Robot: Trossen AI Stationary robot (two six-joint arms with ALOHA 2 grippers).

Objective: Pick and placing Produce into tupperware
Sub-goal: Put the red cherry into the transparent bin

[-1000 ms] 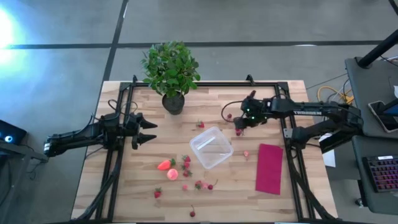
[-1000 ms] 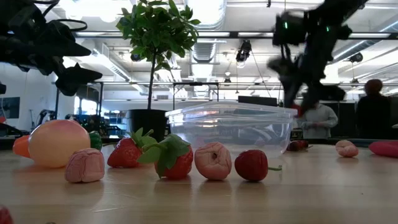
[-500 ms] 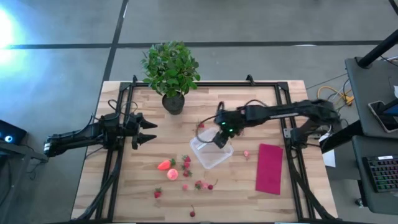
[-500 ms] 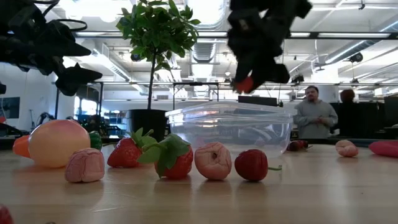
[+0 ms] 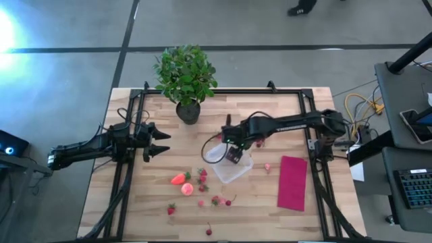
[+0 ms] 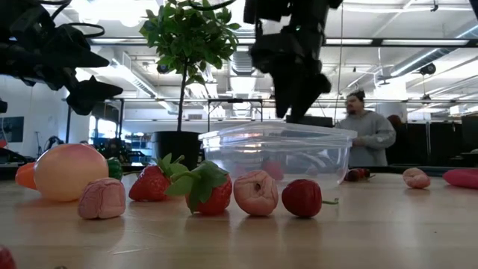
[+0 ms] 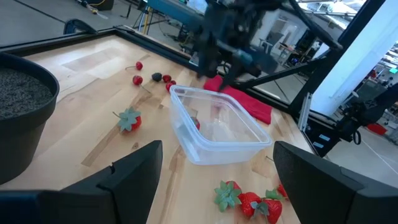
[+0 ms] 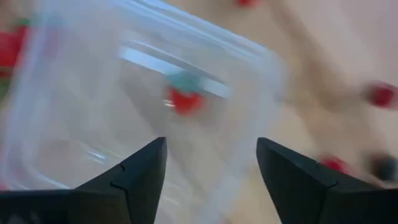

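Right pincer [image 5: 233, 154] over the tupperware [image 5: 230, 162], fingers spread and released; one berry [image 8: 185, 99] lies inside. Best lift straight up, clear of the rim, before seeking more fruit. Left pincer [image 5: 159, 143] waits at 9 o'clock, fingers apart.

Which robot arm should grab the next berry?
Probably the right: its open gripper hangs over the tub, with loose berries nearby. The left gripper waits off at the table's left side.

Right gripper [image 8: 210, 186] jaws spread wide above clear tupperware [image 8: 74, 124]; one red berry [image 8: 185, 99] w/ green top inside. More red berries [image 8: 380, 94] on wood table [image 8: 336, 37] beside, blurred.
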